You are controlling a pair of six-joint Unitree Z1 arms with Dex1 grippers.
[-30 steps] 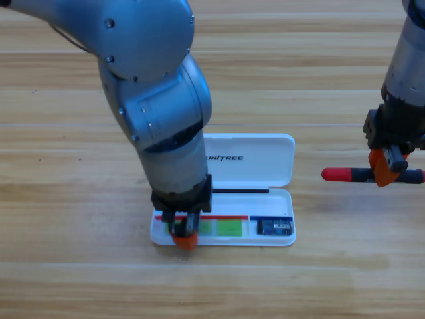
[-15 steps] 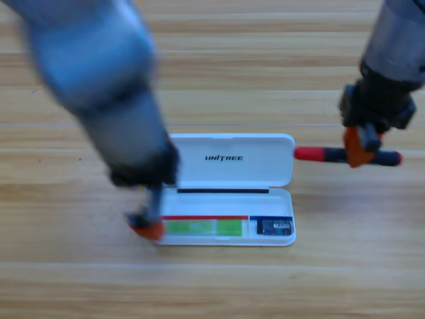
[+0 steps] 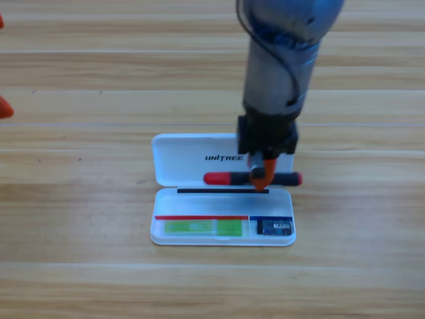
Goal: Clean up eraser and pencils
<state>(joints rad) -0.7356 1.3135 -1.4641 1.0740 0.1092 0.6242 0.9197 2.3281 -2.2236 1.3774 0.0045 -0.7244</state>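
My right gripper (image 3: pixel 260 176) hangs over the middle of the open white case (image 3: pixel 174 158), shut on the red-ended pencil (image 3: pixel 219 178). That pencil lies level across the lid's lower edge, red end to the left, black barrel sticking out right. The light green pencil (image 3: pixel 202 227) lies in the case's lower tray. The eraser (image 3: pixel 274 226), dark with a blue wrapper, sits in the tray's right compartment. My left gripper (image 3: pixel 2 63) is drawn back to the picture's left edge; only two orange jaw tips show, set wide apart.
The wooden table (image 3: pixel 358 266) surrounds the case on all sides. The right arm's grey body (image 3: pixel 279 60) comes down from the top edge and covers the table behind the case lid.
The left arm has pulled away from the case to the left edge, leaving the green pencil in the tray. The right gripper has carried the red pencil leftward to above the case.
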